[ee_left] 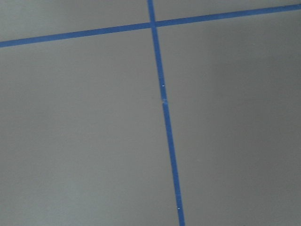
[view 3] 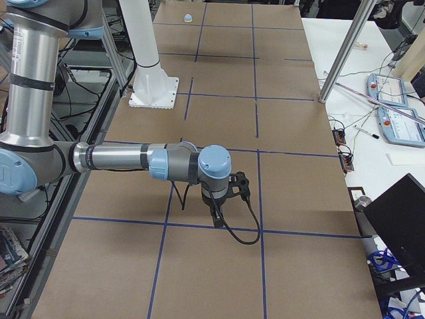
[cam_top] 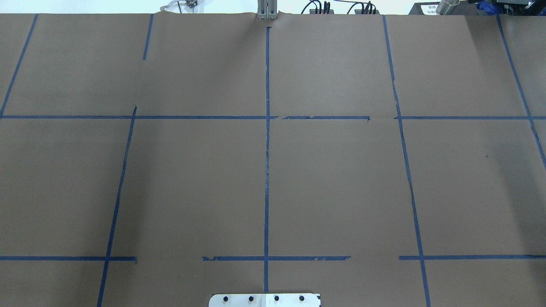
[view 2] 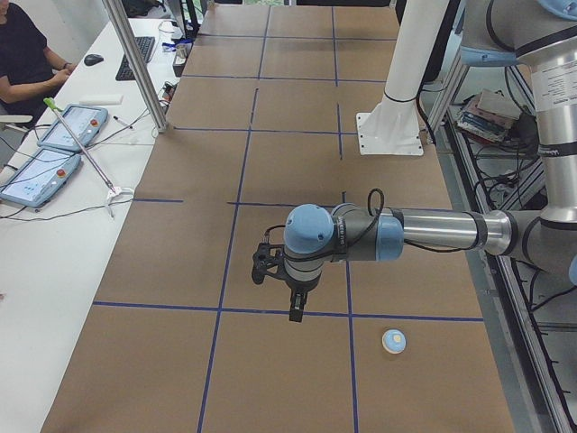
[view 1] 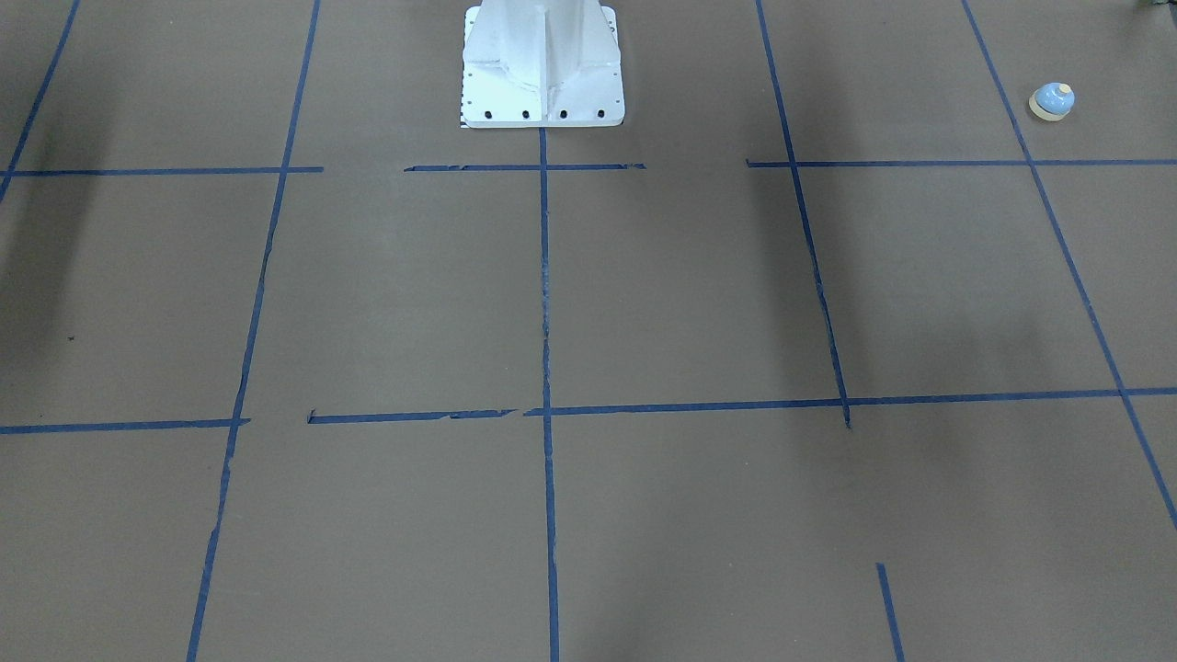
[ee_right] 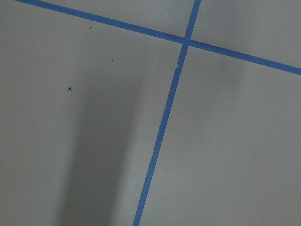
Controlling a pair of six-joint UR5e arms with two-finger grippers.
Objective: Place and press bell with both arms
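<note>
The light-blue bell (view 1: 1051,100) with a cream base and button stands on the brown table near the end on the robot's left. It also shows in the exterior left view (view 2: 393,340) and, small and far, in the exterior right view (view 3: 188,18). My left gripper (view 2: 295,311) points down above the table, to one side of the bell and apart from it. My right gripper (view 3: 216,218) points down over the table's other end, far from the bell. Both grippers show only in the side views, so I cannot tell whether they are open or shut. The wrist views show only table and blue tape.
The white pedestal base (view 1: 542,64) stands at the robot's side of the table. Blue tape lines (cam_top: 267,149) grid the brown surface. A side table with tablets (view 2: 54,144), cables and a seated person (view 2: 27,54) lies beyond a metal post (view 2: 135,63).
</note>
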